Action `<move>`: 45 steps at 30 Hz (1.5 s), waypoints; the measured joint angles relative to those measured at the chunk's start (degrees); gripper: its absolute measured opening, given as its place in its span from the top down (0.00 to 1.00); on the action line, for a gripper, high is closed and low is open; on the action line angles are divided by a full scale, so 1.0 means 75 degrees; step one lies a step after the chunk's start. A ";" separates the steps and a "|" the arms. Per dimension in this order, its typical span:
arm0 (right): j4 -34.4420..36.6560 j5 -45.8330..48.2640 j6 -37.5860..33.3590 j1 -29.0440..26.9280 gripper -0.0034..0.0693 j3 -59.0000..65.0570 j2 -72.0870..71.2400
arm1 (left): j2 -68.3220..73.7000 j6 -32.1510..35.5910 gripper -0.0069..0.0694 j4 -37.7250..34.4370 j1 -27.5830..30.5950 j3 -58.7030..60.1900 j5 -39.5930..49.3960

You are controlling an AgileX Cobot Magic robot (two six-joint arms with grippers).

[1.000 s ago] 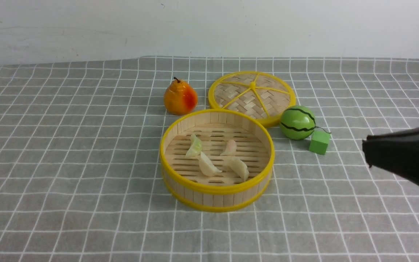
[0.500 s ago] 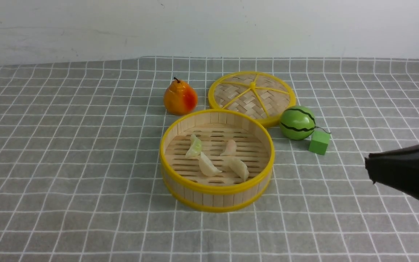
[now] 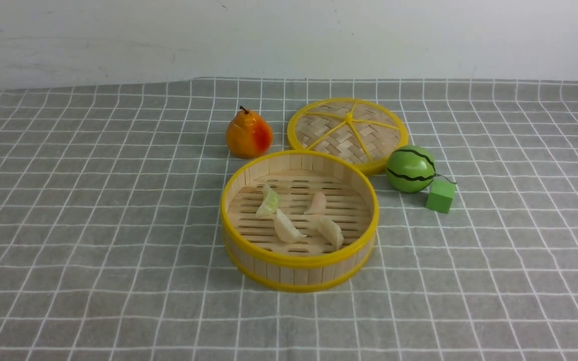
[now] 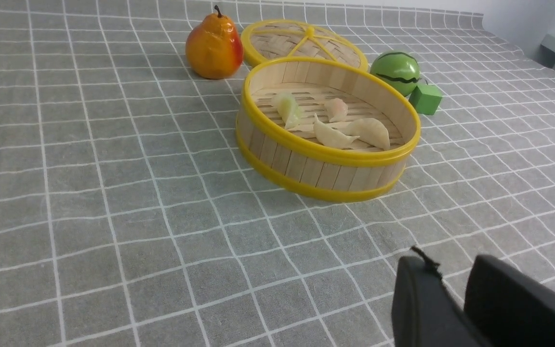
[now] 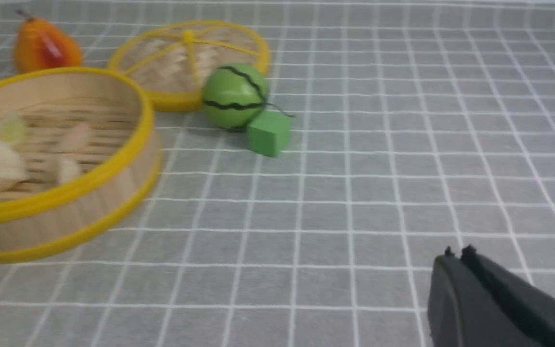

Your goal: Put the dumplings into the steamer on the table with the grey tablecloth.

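left claw [image 4: 455, 294] low in its wrist frame, slightly apart, empty | right claw [image 5: 458, 262] pressed together, empty | steamer [image 3: 299, 273] at frame centre on desk [image 3: 93, 250] | dumplings [image 3: 299, 218]: all four inside | step: judged finished, keep both arms clear of the rim.

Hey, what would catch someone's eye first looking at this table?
Mid-table, the yellow-rimmed steamer with four dumplings lying on its slatted floor. Behind it stand an orange pear and the flat woven lid; to its right sit a green toy watermelon and cube.
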 joint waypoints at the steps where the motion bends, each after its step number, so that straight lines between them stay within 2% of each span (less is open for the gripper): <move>1: -0.0074 -0.0091 0.0061 -0.0163 0.98 0.0245 -0.0261 | 0.0000 0.0000 0.72 0.0000 0.0000 0.0000 0.0000; 5: -0.0248 -0.0478 0.0181 -0.0582 0.98 0.1314 -0.1150 | 0.0000 0.0000 0.72 0.0000 0.0000 0.0003 0.0007; 12: -0.0274 -0.0659 0.0204 -0.0598 0.98 0.2463 -0.2055 | 0.0000 0.0000 0.72 0.0000 0.0000 0.0003 0.0007; 25: -0.0412 -0.0567 0.0204 -0.0422 0.98 0.2485 -0.2055 | 0.0000 0.0000 0.70 0.0000 0.0000 0.0003 0.0015; 31: -0.0073 -0.0384 0.0204 -0.0422 0.98 0.2448 -0.2055 | 0.0000 0.0000 0.69 0.0000 0.0000 0.0003 0.0015; 45: -0.0032 -0.0378 0.0204 -0.0422 0.96 0.2448 -0.2062 | 0.0000 0.0000 0.67 0.0000 0.0000 0.0003 0.0015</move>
